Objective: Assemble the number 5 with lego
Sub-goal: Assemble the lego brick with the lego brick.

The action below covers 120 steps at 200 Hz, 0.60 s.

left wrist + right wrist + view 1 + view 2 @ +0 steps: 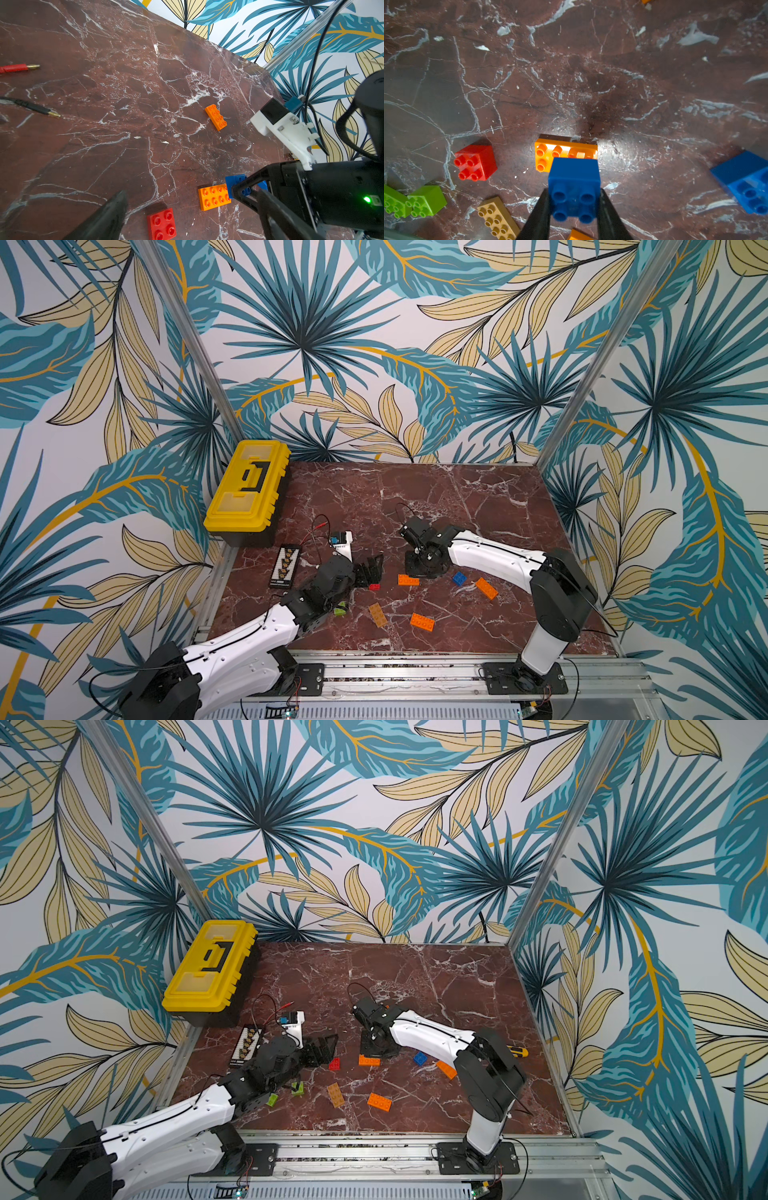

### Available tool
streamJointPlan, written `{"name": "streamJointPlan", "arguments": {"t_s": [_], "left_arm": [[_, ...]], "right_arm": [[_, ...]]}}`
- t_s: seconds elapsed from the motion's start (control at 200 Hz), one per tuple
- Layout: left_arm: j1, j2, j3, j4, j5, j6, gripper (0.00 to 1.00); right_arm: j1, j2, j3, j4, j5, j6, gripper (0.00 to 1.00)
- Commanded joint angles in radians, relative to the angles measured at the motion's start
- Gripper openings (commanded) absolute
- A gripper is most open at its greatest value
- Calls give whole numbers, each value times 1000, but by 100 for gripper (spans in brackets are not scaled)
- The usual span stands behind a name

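My right gripper (574,193) is shut on a small blue brick (574,182), held over one end of an orange brick (548,153) that lies on the marble table; whether the two touch I cannot tell. The left wrist view shows the same blue brick (235,182) at the end of that orange brick (213,196). My left gripper (192,192) stands open with nothing in it, just beside a red brick (162,224). Loose lego lies around in both top views: a red brick (374,586), a tan one (377,615), orange ones (422,621) (486,588), a blue one (459,578) and lime green ones (297,1088).
A yellow toolbox (245,485) stands at the table's back left. A black component card (286,566) and a red and a black lead (340,541) lie beside my left arm. A yellow utility knife (517,1051) shows behind my right arm.
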Motion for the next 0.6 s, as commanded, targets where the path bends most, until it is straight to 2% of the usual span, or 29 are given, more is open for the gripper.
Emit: {"name": "streamJointPlan", "arguments": {"t_s": [0.0, 0.596], "left_arm": [[7, -17, -34, 9, -18, -5, 100], [8, -20, -31, -3, -12, -16, 100]], "right_arm": [[9, 28, 18, -65, 32, 19, 27], [12, 77, -4, -5, 3, 63, 26]]}}
